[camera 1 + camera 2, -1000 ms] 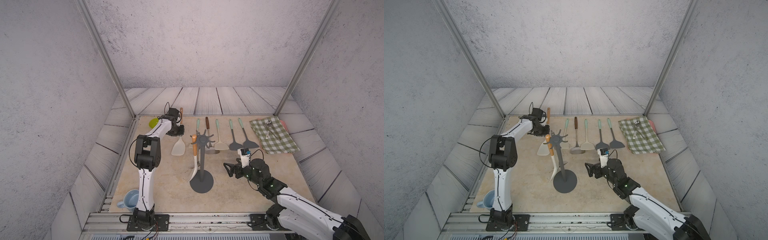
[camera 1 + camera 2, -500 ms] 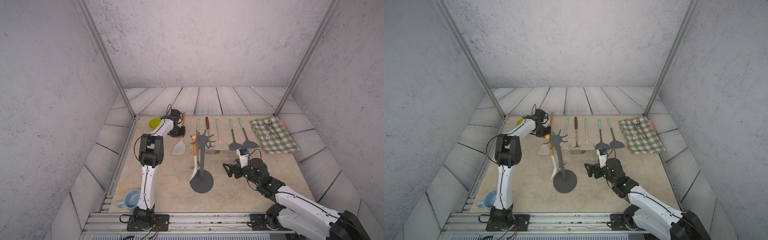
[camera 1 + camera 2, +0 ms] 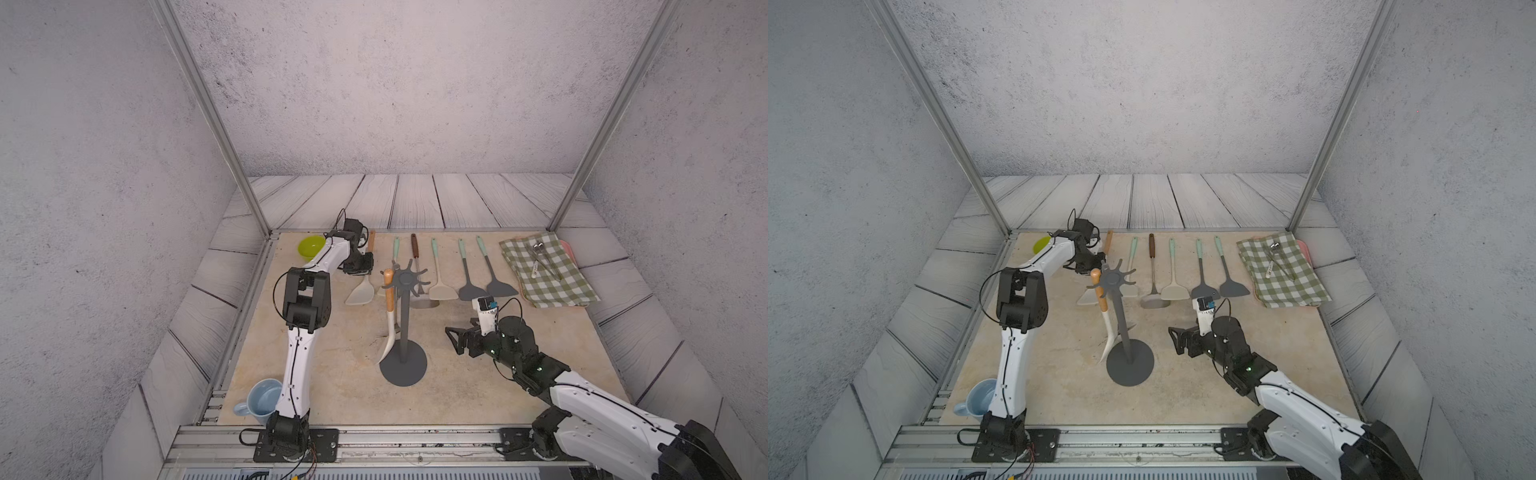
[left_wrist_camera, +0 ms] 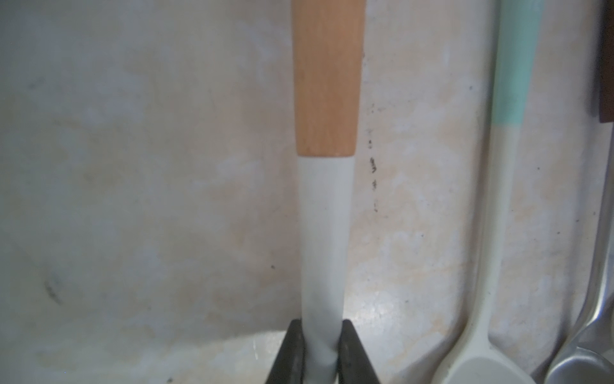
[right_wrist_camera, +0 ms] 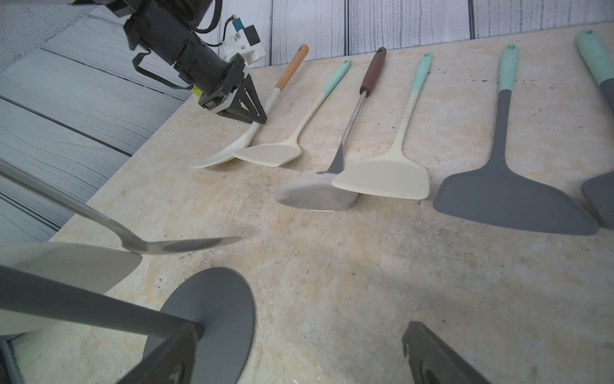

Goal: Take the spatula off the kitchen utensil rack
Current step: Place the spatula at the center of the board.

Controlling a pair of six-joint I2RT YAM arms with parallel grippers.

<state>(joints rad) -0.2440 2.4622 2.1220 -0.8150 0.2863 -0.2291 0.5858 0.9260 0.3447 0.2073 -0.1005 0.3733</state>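
Spatula of cream silicone with wooden handle (image 4: 327, 83) clamped in left gripper (image 4: 320, 327); right gripper (image 3: 453, 340) spread apart near dark grey round-based utensil rack (image 3: 402, 328).

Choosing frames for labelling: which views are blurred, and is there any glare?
Left wrist view: soft all over, the wood-handled spatula and the left hand shut on it blurred. Right wrist view: the rack pole close to the lens is out of focus, the laid-out steel turner sharp with a mild sheen. Both top views: even light, no glare.
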